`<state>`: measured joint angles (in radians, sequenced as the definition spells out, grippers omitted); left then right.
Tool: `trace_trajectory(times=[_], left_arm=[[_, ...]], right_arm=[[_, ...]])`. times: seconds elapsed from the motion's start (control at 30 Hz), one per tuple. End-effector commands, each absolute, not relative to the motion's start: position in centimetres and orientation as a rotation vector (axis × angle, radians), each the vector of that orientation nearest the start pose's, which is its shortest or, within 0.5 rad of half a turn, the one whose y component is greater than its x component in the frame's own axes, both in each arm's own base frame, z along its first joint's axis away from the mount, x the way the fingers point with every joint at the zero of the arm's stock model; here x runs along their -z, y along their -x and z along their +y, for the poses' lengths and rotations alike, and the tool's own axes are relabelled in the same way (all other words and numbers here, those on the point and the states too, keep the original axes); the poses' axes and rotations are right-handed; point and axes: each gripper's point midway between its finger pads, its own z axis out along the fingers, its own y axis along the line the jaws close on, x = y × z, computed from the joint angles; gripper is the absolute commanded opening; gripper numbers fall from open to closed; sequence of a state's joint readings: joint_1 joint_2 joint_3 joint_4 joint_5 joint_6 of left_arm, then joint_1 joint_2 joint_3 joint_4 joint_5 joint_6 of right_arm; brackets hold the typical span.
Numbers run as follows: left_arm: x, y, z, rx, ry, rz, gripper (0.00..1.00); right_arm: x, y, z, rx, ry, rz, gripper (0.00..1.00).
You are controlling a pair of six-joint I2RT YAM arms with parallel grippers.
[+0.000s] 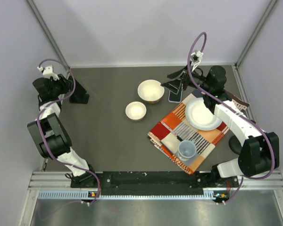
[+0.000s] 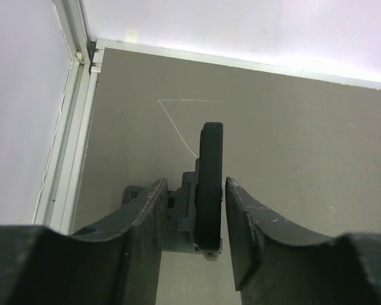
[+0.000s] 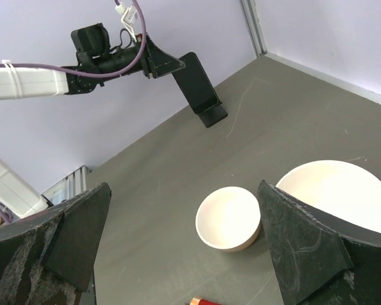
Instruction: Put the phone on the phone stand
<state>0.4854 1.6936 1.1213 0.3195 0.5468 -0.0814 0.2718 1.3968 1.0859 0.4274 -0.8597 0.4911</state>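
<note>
The task is not finished yet. The slim black phone [image 2: 209, 178] lies beside the larger cream bowl, not in the dark grey plastic phone stand [image 2: 180, 219] at the far left of the dark grey table [image 2: 305, 140]. The right wrist view shows the stand's support with no phone against it. What is left, on this reading, is for the arm to let go fully and draw clear without nudging the stand, and for the phone to be placed on it. The stand looks light and could shift if a finger catches it.

The left gripper [image 2: 195, 185] straddles the stand's back plate with its jaws partly open. In its own wrist view, the finger on the right of the picture [image 2: 244, 222] sits just beside the back plate's edge, with a thin sliver of table showing between them. The other finger [image 2: 146, 219] lies beside the back of the stand. So the gripper appears to hold nothing — though the gaps are narrow, and a light touch on the stand cannot be ruled out.

The right gripper [image 3: 184, 190] hangs with its jaws spread wide and nothing between them. It is above the table near the small cream bowl [image 3: 228, 218] and the larger cream bowl [image 3: 333, 190] — and near the phone as well.
</note>
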Motion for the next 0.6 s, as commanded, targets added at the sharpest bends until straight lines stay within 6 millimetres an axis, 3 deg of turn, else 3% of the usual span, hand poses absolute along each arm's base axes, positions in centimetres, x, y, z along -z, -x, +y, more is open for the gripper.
trace_trajectory(times=[0.0,0.1,0.17,0.2,0.23,0.37,0.43,0.5,0.53,0.57], left_arm=[[-22.2,-48.3,16.1,0.174,0.133,1.732,0.54],[-22.5,-48.2,16.0,0.183,0.138,1.726,0.77],[-22.8,-48.1,16.0,0.191,0.142,1.719,0.84],[-23.0,-48.0,15.9,0.195,0.141,1.715,0.96],[-23.2,-47.9,15.9,0.196,0.144,1.708,0.98],[-25.3,-46.8,15.2,0.217,0.192,1.63,0.98],[-26.2,-46.0,15.8,0.189,0.279,1.581,0.98],[-26.8,-44.0,15.6,0.201,0.399,1.538,0.99],[-27.4,-43.1,16.6,0.151,0.485,1.498,0.98],[-26.3,-41.9,16.5,0.158,0.572,1.489,0.98]], right_arm=[[-34.2,-34.9,24.7,-1.219,0.6,1.483,0.99],[-34.3,-34.9,24.7,-1.218,0.601,1.48,0.99],[-34.3,-34.9,24.6,-1.216,0.601,1.48,0.99],[-34.2,-35.0,24.6,-1.217,0.6,1.483,0.99],[-34.2,-35.0,24.6,-1.216,0.6,1.481,0.99],[-34.2,-35.0,24.7,-1.217,0.602,1.479,0.99],[-34.0,-35.2,24.6,-1.215,0.594,1.49,0.99],[-33.8,-35.5,24.7,-1.21,0.585,1.502,0.99],[-33.4,-35.6,24.6,-1.204,0.581,1.521,0.99],[-33.5,-35.8,24.5,-1.195,0.579,1.524,0.99]])
